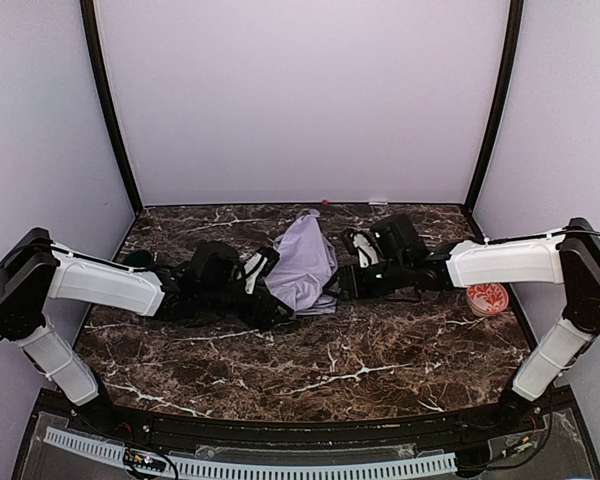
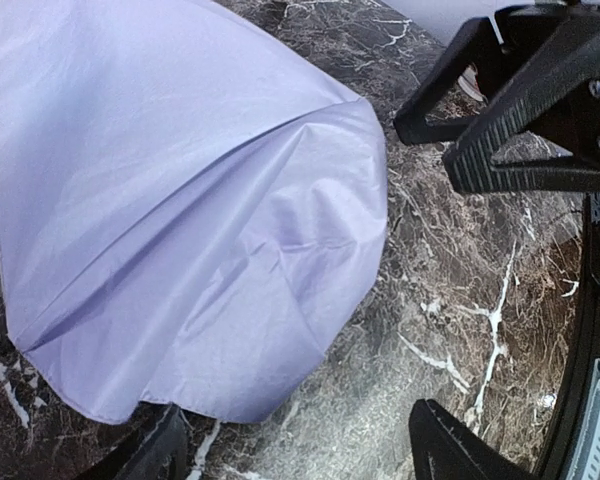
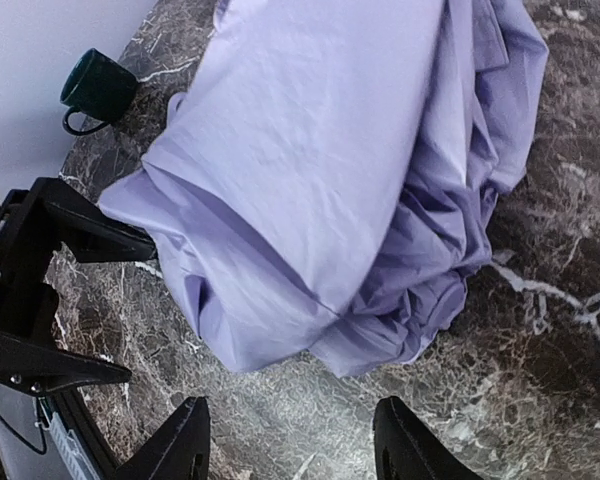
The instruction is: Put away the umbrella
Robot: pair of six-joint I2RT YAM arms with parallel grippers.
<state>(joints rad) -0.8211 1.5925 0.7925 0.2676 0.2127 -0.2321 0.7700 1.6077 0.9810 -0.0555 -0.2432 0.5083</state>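
Note:
The umbrella (image 1: 305, 265) lies collapsed on the marble table as a loose bundle of pale lavender fabric. Its shaft and handle are hidden. My left gripper (image 1: 270, 290) is just left of the bundle and my right gripper (image 1: 342, 272) just right of it. In the left wrist view the fabric (image 2: 180, 220) fills the upper left, and my left gripper (image 2: 300, 455) is open and empty over bare marble at the fabric's edge. In the right wrist view the fabric (image 3: 350, 170) hangs just beyond my open, empty right gripper (image 3: 292, 445).
A red-and-white patterned disc (image 1: 487, 298) lies at the right, close to the right arm. A dark green mug (image 3: 98, 88) stands by the wall on the far left. White walls enclose the table on three sides.

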